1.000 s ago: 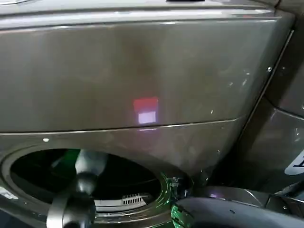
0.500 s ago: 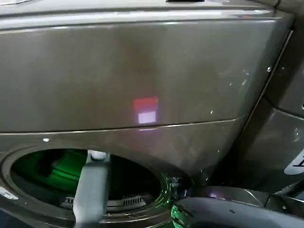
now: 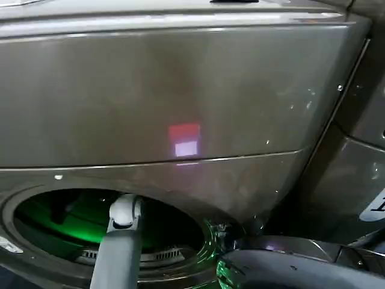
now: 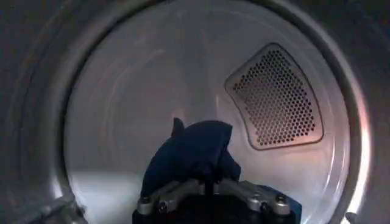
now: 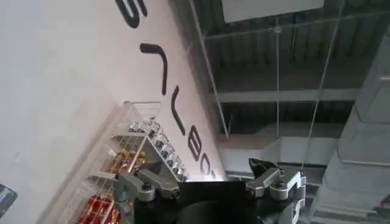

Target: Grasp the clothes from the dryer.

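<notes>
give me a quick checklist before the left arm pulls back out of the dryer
1. Left arm reaches through the dryer porthole: ok.
2. Left gripper shut on the navy garment: ok, fabric bunched between its fingers.
3. Garment lifted off the drum floor: cannot tell.
4. Perforated vent panel apart from the garment: ok.
5. Right gripper away from the porthole, pointing towards a ceiling and a lettered wall: ok.

The left pincer point(image 4: 210, 182) fingertips are hidden behind the navy garment point(image 4: 192, 155).
</notes>
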Tool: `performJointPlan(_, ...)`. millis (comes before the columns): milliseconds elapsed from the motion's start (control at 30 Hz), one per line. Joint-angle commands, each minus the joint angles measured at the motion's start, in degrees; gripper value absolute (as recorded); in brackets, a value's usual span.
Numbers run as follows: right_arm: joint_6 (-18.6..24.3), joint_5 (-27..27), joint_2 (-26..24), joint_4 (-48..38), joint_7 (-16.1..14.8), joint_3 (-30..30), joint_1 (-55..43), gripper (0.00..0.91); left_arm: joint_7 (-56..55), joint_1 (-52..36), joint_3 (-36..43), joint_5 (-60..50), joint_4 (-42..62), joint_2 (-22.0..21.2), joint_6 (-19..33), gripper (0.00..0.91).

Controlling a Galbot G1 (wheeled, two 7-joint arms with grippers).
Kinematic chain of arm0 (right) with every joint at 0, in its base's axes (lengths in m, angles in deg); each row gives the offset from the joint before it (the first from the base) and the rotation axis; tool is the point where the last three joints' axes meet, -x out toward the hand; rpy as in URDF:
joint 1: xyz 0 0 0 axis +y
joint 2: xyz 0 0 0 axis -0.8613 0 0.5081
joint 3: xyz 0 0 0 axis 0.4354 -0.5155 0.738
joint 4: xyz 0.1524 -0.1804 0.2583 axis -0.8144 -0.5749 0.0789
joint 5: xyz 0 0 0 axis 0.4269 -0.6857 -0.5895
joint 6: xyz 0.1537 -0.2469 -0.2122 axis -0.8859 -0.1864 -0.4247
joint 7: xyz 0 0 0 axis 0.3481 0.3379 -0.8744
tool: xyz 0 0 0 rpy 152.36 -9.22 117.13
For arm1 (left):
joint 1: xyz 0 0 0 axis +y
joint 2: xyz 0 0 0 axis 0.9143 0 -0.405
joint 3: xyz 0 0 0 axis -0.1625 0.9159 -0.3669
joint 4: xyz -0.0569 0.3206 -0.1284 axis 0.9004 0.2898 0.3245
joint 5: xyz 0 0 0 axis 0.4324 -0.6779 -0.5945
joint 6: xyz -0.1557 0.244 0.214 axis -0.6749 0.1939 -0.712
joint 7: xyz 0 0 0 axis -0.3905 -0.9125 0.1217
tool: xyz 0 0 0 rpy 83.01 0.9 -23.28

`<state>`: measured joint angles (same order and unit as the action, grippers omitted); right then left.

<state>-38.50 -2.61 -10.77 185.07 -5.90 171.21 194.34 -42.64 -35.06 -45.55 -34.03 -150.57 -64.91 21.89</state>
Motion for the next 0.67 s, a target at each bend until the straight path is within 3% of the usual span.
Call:
performJointPlan(33, 0.07, 0.05, 0.05, -0.04, -0.14, 0.37, 0.05, 0.907, -0.46, 1.30, 0.11, 1.15, -0.68, 0.20, 1.19, 0.000)
performJointPlan(667, -0.51, -0.62, 0.35, 0.29, -1.47, 0.33, -0.30, 0.907, -0.16, 0.72, 0.16, 1.04, -0.53, 0.18, 1.20, 0.000)
